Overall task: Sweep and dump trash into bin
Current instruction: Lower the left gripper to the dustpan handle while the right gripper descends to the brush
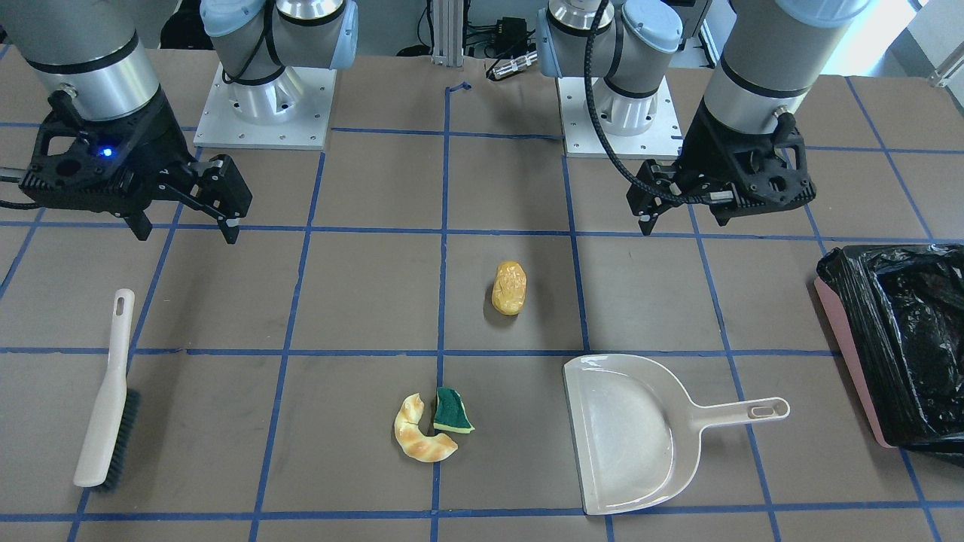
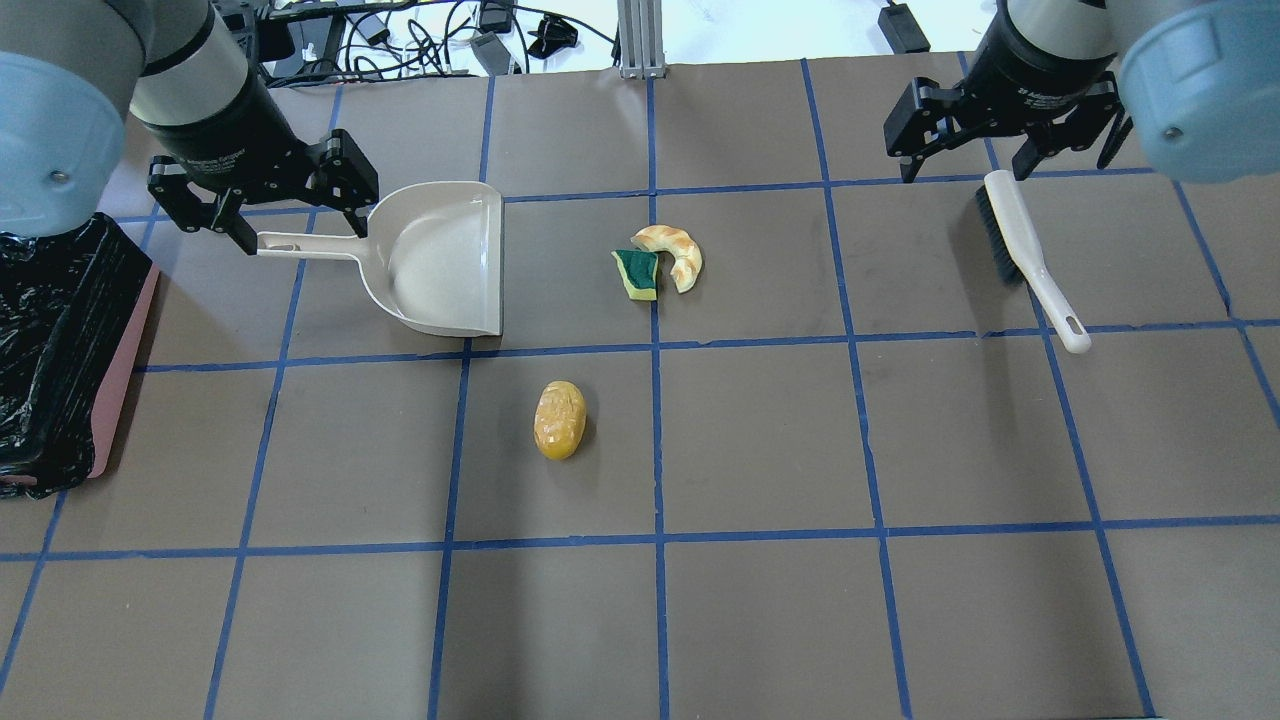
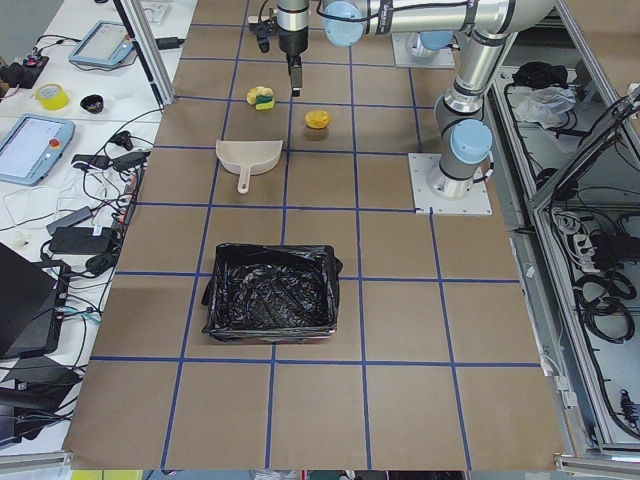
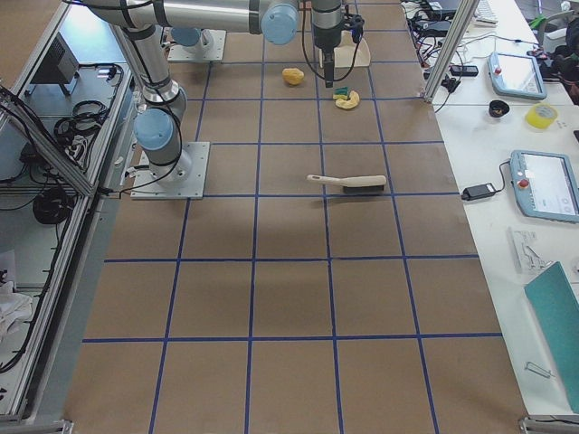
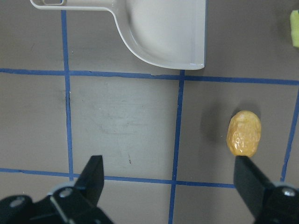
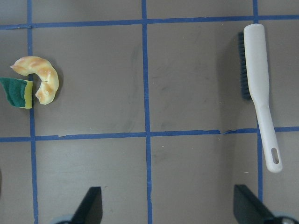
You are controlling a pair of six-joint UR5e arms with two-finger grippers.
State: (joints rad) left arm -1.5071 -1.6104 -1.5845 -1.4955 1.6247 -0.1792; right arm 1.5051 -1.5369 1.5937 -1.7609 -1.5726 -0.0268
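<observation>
**Overhead view, directions read as on a clock face.** The brown worktop is ruled into squares by blue tape.

**Trash.** All three trash items lie loose on the worktop.
- The yellow-orange potato-like lump lies near the middle, alone in its square.
- The golden croissant-like piece lies at about 1 o'clock from the lump and apart from it.
- The green-and-yellow sponge piece sits just beside the croissant-like piece, at its 8 o'clock, and appears to touch one of its ends.

**Bin.** The pink bin, lined with a crinkled black bag, stands at the 9 o'clock edge of the worktop, well apart from all three items.

**Tools.**
- The beige dustpan lies flat at 9 o'clock from the sponge piece. Its open mouth faces 3 o'clock and its handle points to 9 o'clock.
- The hand brush lies at 3 o'clock from the croissant-like piece, well apart from it. Its bristles are on the 9 o'clock side and its handle points to about 5 o'clock.

**Arms.**
- The left arm enters from 10 o'clock. The left jaws are spread wide and grasp nothing, and in this view they overlap the dustpan's handle end. The front-facing view shows them raised above the worktop.
- The right arm enters from 2 o'clock. The right jaws are also released and empty, raised above the worktop by the brush's bristle end.
</observation>
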